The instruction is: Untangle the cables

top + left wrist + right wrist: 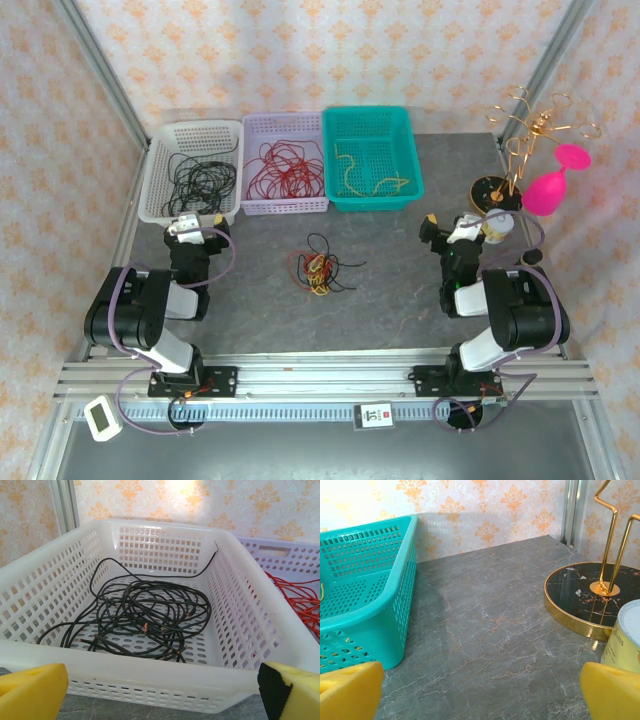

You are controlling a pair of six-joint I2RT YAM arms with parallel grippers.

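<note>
The cables (320,268) are lying in a small knot of black, red and yellow loops on the bare grey table (400,300), about midway between the two arms and in front of the row of baskets. The knot is sitting well apart from both grippers, and nothing is touching it. The left gripper (187,226) is pointing away from the tangle toward the white basket (195,126). In the left wrist view its yellow fingers (30,690) are standing wide apart with nothing between them, just short of the basket's near wall. Inside that basket a loose coil of black wires (145,620) is resting on the floor. The right gripper (445,228) is also keeping off to the side of the tangle. Its yellow fingers (350,690) are spread wide and empty over bare tabletop, between the teal basket (395,630) and the round black, gold-rimmed base (575,600) of a gold wire stand (530,125). A pale tin (625,637) is standing just beside that base. Red wires (290,165) are lying in the lilac basket (285,207), a yellow wire (365,178) is lying in the teal one, and a pink goblet (552,185) is leaning by the stand.
</note>
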